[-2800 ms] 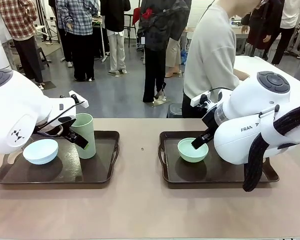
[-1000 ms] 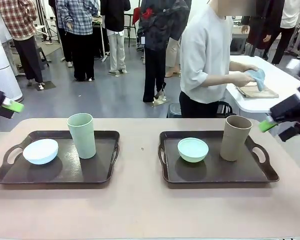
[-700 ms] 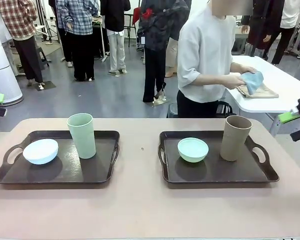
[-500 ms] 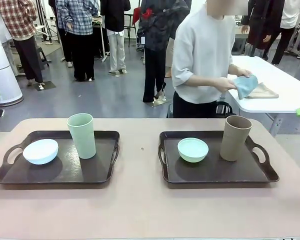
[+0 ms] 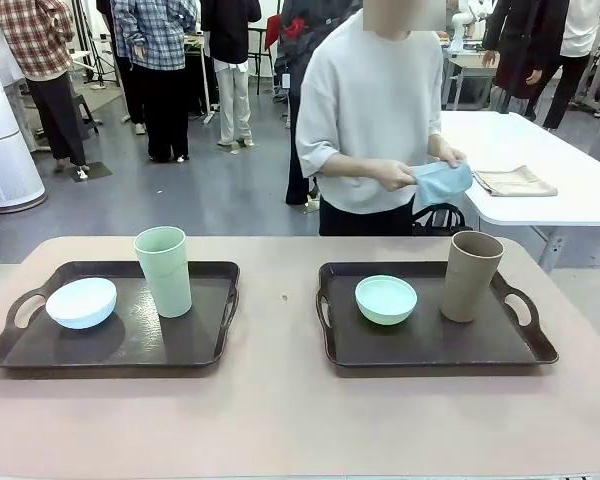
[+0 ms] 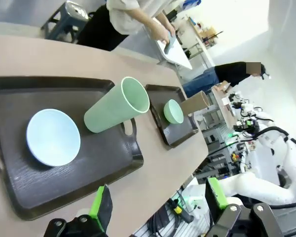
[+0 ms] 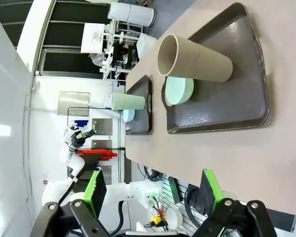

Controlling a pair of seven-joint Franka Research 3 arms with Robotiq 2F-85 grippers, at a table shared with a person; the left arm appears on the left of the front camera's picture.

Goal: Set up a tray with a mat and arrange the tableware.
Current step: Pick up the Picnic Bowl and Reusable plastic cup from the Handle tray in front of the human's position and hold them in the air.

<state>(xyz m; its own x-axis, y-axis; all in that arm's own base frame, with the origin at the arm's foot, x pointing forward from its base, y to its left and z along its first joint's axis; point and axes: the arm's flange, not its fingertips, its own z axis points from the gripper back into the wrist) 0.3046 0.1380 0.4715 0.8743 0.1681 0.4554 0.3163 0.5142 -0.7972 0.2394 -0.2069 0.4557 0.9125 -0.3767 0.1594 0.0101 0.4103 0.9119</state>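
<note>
The left gripper (image 6: 159,201) and right gripper (image 7: 153,190) are held open, empty. At centre left, the pale blue bowl (image 5: 81,302) and light green cup (image 5: 164,270) are set on a tray (image 5: 195,338).

The front view looks across the table (image 5: 280,420) at the person (image 5: 370,110). Both wrist views sit high, tilted and well back — all three share the trays (image 5: 202,335).

In the right wrist view the brown cup (image 7: 197,61) covers part of the mint green bowl (image 7: 180,91), and the light green cup (image 7: 128,102) hides a little of the pale blue bowl (image 7: 129,115). The left wrist view's left edge cuts off 1 handle of the left tray (image 6: 19,103).
</note>
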